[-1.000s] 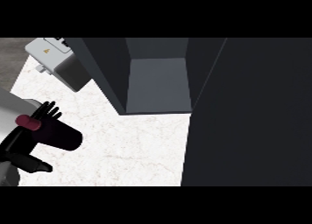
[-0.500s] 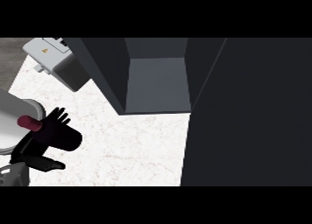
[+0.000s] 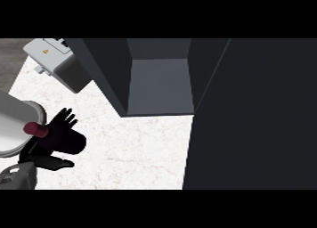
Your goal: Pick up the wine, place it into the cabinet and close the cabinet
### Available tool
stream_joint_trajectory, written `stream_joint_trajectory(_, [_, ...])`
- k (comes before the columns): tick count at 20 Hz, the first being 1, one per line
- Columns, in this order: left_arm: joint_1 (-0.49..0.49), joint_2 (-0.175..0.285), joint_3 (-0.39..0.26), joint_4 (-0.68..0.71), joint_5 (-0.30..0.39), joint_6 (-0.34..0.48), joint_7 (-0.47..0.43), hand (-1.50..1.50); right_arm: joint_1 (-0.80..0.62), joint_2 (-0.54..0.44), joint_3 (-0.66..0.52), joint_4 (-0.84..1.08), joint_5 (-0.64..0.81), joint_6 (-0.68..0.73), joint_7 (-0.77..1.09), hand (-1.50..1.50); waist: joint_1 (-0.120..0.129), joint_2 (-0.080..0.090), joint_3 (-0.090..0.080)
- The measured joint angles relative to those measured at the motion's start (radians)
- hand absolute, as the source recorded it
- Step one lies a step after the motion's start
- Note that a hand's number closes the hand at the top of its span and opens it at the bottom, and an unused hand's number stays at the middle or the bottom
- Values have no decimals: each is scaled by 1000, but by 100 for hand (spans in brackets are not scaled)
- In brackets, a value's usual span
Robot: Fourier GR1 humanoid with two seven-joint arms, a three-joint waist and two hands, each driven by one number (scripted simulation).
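Mostly, a tall dark cabinet [image 3: 266, 111] fills the view's right side, with 1 open grey compartment [image 3: 158, 84] beside it at upper centre. Below and to the left spreads the white marbled counter [image 3: 141, 147]. A large pale grey rounded shape [image 3: 6, 124] sits at the left edge; what it is cannot be told. A grey boxy appliance [image 3: 56, 62] stands at the upper left. The left hand [image 3: 62, 119] comes in from the lower left, fingers straight and spread behind the wine bottle [image 3: 66, 141], not curled round it. The bottle is over the counter's left part, well apart from the compartment, its maroon cap [image 3: 35, 129] towards the left.
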Motion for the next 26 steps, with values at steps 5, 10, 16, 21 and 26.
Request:
stream_joint_trajectory(5, [-12,-23,-25,14,-6,22,-34,-150,2,-4,-1,-3,-1,6,11,-150,1,-1,0])
stream_joint_trajectory(10, [-35,-39,-30,36,5,46,-62,150,-4,-2,-6,-2,-3,5,21,-150,3,-1,0])
stream_joint_trajectory(16, [-67,-48,-20,79,39,32,-46,150,6,-2,-10,-4,-5,11,25,-150,2,-1,1])
stream_joint_trajectory(21, [-78,-72,-38,86,44,21,-36,150,17,7,6,-4,-1,8,23,-150,4,-2,1])
stream_joint_trajectory(26, [-73,-107,-16,84,79,80,-42,150,39,6,-10,0,-5,22,-1,-150,12,-5,3])
